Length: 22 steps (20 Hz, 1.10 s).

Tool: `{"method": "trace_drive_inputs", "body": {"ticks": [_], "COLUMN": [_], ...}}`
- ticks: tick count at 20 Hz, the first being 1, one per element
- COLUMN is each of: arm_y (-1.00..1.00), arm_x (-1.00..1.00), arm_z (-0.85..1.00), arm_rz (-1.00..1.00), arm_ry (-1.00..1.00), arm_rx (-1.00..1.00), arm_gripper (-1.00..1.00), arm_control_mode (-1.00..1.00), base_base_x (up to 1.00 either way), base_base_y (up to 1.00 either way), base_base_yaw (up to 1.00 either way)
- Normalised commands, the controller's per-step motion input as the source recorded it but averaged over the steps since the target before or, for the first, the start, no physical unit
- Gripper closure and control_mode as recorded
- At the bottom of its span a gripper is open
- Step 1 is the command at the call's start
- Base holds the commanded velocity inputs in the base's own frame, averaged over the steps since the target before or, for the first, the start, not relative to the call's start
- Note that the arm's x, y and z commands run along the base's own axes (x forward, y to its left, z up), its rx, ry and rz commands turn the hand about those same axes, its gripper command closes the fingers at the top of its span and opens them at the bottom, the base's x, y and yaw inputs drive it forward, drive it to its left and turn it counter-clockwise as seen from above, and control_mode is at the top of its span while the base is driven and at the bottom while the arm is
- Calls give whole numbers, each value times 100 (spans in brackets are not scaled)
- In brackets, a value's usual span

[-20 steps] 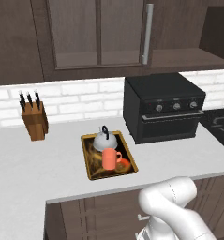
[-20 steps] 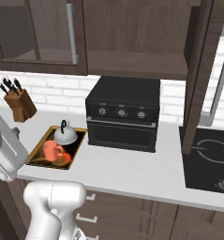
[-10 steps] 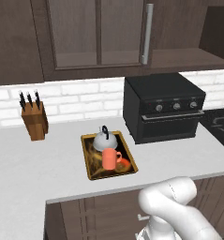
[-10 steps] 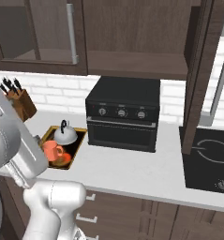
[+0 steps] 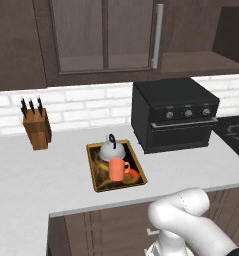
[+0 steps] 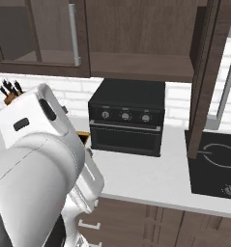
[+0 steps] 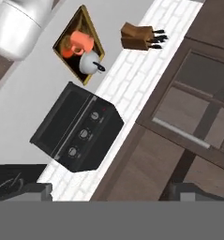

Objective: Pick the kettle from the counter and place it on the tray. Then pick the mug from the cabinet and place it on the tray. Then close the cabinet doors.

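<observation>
The gold-rimmed tray (image 5: 92, 172) lies on the counter (image 5: 41, 170) left of the oven. The silver kettle (image 5: 111, 148) stands at the tray's far end, and the orange mug (image 5: 118, 170) stands upright just in front of it. The hand view, rolled, shows the tray (image 7: 66, 27), mug (image 7: 80, 42) and kettle (image 7: 90, 62) far off at upper left. My gripper (image 7: 112, 191) is open, its tips wide apart with nothing between them, up in the air away from the tray. The left cabinet door looks shut, with a grey bar handle (image 5: 158, 35) at its right edge, but the right one stands open.
A black countertop oven (image 5: 173, 112) stands right of the tray, and a knife block (image 5: 36, 127) stands at the left by the brick wall. A cooktop (image 6: 216, 164) lies at the far right. My white arm (image 6: 39, 164) bulks large at the lower left of the right base view.
The arm has swung across the right base view and now hides the tray there. Tray, kettle, mug and doors have not moved.
</observation>
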Motion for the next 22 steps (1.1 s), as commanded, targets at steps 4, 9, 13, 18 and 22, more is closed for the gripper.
{"method": "trace_drive_inputs", "body": {"ticks": [4,9,13,18,22], "arm_y": [-63,-72,-79,-68,-55], "arm_x": [12,2,12,10,17], "arm_z": [-1,0,-15,-22,-3], "arm_rz": [-52,-51,-34,-31,-33], "arm_ry": [0,0,-20,-42,-23], "arm_rx": [0,4,2,0,0], "arm_gripper": [-100,-100,-100,-100,-100], "arm_control_mode": [-100,-100,-100,-100,-100], "base_base_x": [0,0,0,0,0], "base_base_y": [0,0,0,0,0], "base_base_yaw": [0,0,0,0,0]}}
